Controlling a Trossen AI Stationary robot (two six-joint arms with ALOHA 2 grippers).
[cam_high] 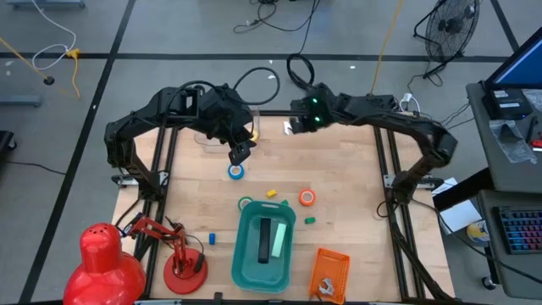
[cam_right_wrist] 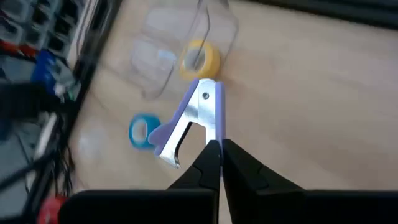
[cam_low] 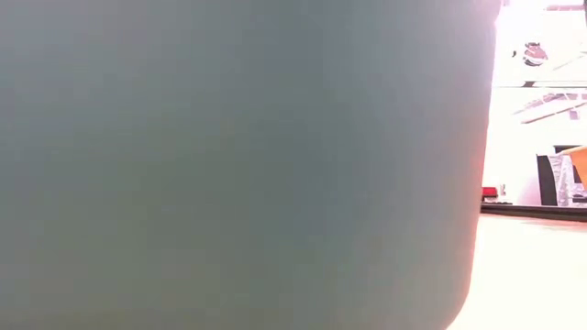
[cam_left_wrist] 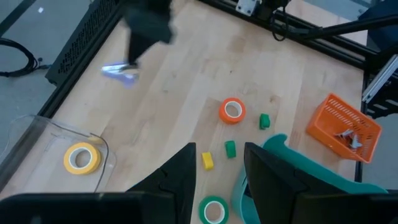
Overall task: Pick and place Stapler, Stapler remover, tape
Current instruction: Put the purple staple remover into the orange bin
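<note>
1. The right gripper [cam_right_wrist: 219, 149] hangs above the far edge of the wooden table [cam_high: 356, 186], its fingers pressed together on the tip of a staple remover [cam_right_wrist: 193, 118] with chrome jaws and lilac grips; the tool juts forward from the fingertips, clear of the tabletop.
2. The left gripper [cam_left_wrist: 219, 163] hovers over the far-left part of the table, high above the blue tape roll [cam_high: 235, 171]; its two dark fingers [cam_left_wrist: 180, 174] stand apart with nothing between them.
3. The yellow tape roll [cam_left_wrist: 82, 158] lies inside a clear plastic container [cam_left_wrist: 37, 134] at the far left of the table; in the right wrist view the same roll shows just beyond the staple remover, beside the container's wall.
4. The orange tape roll [cam_high: 307, 197] rests flat near the table's middle, with a small yellow block [cam_high: 272, 193] and a small green block [cam_high: 310, 221] near it; a small blue block [cam_high: 212, 238] lies well apart, toward the near left.
5. The green tape roll [cam_left_wrist: 214, 210] lies touching or just beside the far rim of the teal bin [cam_high: 244, 254]; which, the views do not settle.
6. A dark stapler [cam_high: 265, 240] lies lengthwise inside the teal bin at the near middle of the table.
7. An orange mesh basket [cam_high: 332, 269] sits at the near right, holding a small metal item too small to identify; a red desk lamp [cam_high: 106, 258] stands at the near-left corner.
8. The low view is almost wholly filled by the teal bin's wall.
</note>
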